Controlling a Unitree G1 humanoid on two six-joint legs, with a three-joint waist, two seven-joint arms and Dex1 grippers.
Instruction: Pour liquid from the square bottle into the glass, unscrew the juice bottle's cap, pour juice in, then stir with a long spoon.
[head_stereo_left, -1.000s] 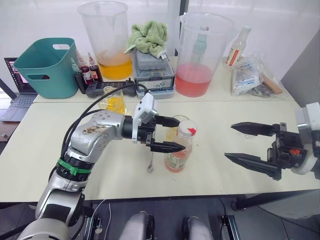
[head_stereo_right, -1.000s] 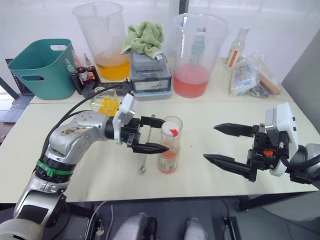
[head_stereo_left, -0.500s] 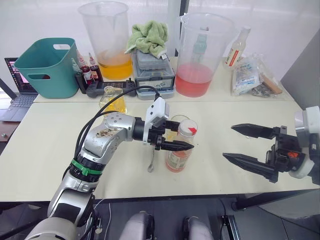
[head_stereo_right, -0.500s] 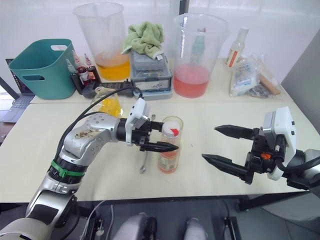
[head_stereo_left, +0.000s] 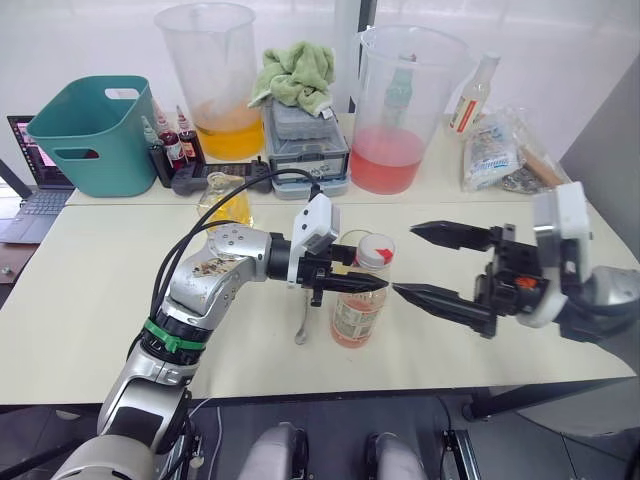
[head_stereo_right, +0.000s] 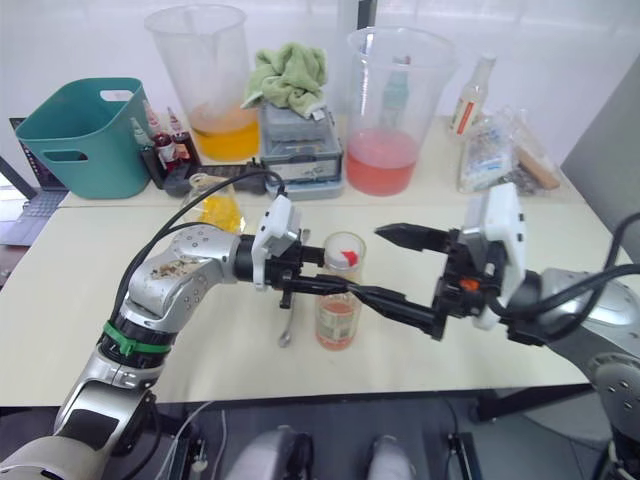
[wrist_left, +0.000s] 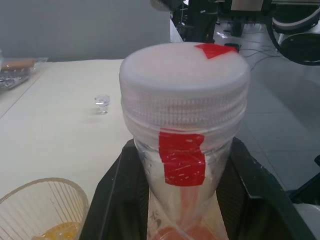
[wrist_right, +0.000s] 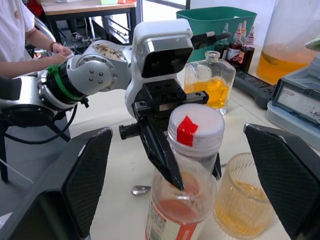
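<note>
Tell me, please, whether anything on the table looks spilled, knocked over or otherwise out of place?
Nothing looks spilled or toppled. The one stray item is a small clear stopper lying loose on the bare table, apart from the square bottle, whose neck is open. The juice bottle and the glass stand upright.

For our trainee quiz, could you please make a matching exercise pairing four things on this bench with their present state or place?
Things:
1. juice bottle
2. cap
3. glass
4. long spoon

States:
A. lying flat on the table
B. screwed on, marked with red tape
C. gripped at the neck by the left gripper
D. holding yellow liquid

Pairs: 1-C, 2-B, 3-D, 4-A
</note>
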